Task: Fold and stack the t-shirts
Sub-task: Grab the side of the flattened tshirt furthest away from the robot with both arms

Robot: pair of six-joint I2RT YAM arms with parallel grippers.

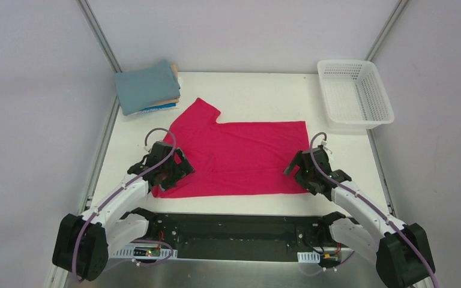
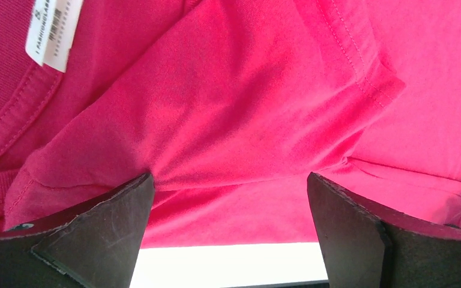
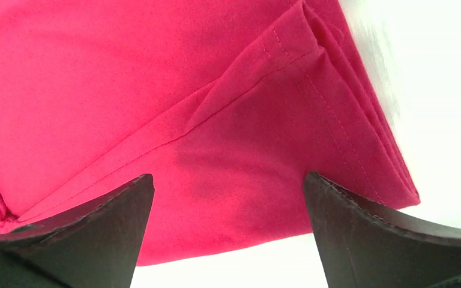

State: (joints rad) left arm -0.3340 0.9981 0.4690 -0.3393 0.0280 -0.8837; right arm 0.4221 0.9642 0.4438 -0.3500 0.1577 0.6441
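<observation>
A crimson-pink t-shirt [image 1: 240, 156] lies spread on the white table [image 1: 252, 90], partly folded, one sleeve pointing to the back left. My left gripper [image 1: 180, 170] stands open over its near left corner; in the left wrist view the pink cloth [image 2: 234, 120] and its white neck label [image 2: 53, 27] fill the frame beyond the open gripper [image 2: 231, 198]. My right gripper [image 1: 293, 169] is open at the near right corner, where the hem [image 3: 336, 132] shows past the open gripper [image 3: 228, 198]. A folded stack of t-shirts [image 1: 147, 87], teal-grey on top with tan and blue edges below, sits at the back left.
A white plastic mesh basket [image 1: 355, 93] stands at the back right corner. Grey walls and metal frame posts [image 1: 99, 27] close in the table. A black base plate [image 1: 234, 225] runs along the near edge between the arm bases.
</observation>
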